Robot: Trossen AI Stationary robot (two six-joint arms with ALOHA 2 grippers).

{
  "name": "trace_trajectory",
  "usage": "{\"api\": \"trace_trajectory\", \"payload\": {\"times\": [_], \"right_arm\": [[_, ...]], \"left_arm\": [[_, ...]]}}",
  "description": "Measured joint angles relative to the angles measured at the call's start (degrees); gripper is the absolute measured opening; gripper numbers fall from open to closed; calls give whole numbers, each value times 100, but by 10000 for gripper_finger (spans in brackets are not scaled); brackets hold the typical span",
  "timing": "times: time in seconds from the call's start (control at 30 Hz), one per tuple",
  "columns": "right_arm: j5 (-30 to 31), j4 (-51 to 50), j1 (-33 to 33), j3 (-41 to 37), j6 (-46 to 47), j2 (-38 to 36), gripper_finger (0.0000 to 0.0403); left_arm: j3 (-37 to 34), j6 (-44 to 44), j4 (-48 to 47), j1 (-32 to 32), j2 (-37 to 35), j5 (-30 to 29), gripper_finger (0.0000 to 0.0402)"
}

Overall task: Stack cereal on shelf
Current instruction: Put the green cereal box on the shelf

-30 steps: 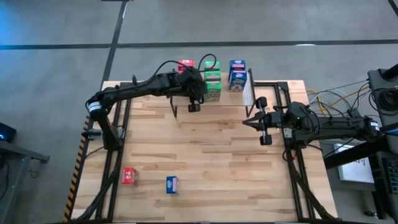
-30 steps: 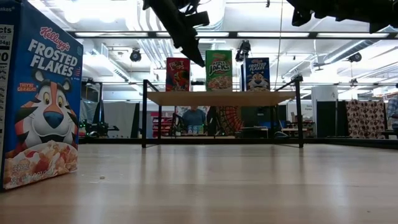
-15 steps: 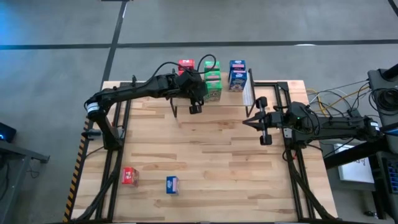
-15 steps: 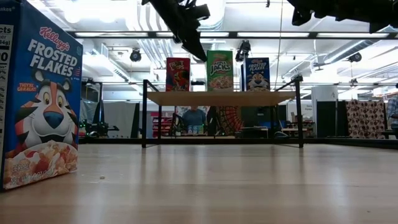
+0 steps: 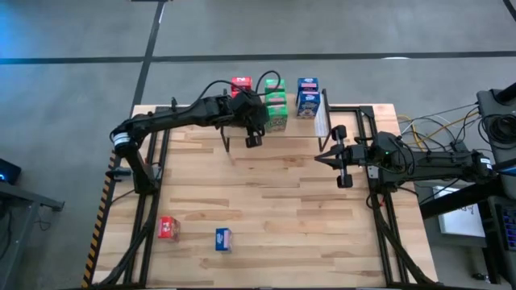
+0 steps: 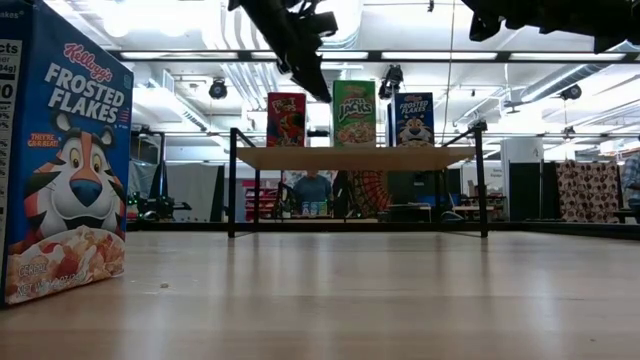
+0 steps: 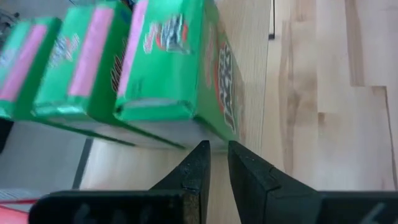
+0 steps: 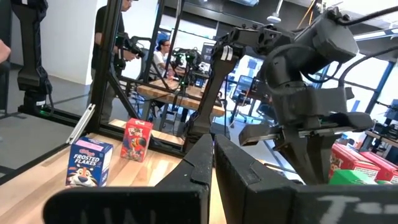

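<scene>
The shelf (image 6: 300, 157) stands at the table's far edge, its pale strip (image 5: 322, 119) at the right end. On it stand two red boxes (image 5: 240, 84), three green boxes (image 5: 275, 107) in a row and two blue boxes (image 5: 307, 95). My left gripper (image 5: 253, 141) hangs at the near side of the green row, its fingers almost together with only a narrow slit between them; in the left wrist view (image 7: 217, 152) the tips sit at the lower edge of the nearest green box (image 7: 180, 74). My right gripper (image 5: 318, 158) waits shut and empty at the table's right. My left gripper's fingertips (image 7: 202, 152) stand right at the bottom edge of the nearest green box's end face (image 7: 168, 127), coming from the table's near side. I cannot tell whether they touch it.
A loose red box (image 5: 168, 228) and a loose blue box (image 5: 223, 238) stand on the table near its front left; the blue one fills the left of the low view (image 6: 65, 160). The wood between them and the shelf is bare. People show in the room behind.
My left gripper has risen a little beside the green boxes on the shelf. The boxes stay standing where they were.
</scene>
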Motion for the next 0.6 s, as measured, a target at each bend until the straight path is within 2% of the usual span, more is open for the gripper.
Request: {"api": "trace_trajectory", "payload": {"times": [0.33, 0.6], "right_arm": [[1, 0, 0, 0, -4, -1, 9], [1, -5, 0, 17, -101, 1, 9]], "left_arm": [[20, -776, -499, -387, -263, 0, 40], [22, -2702, -1619, -1369, -432, 4, 40]]}}
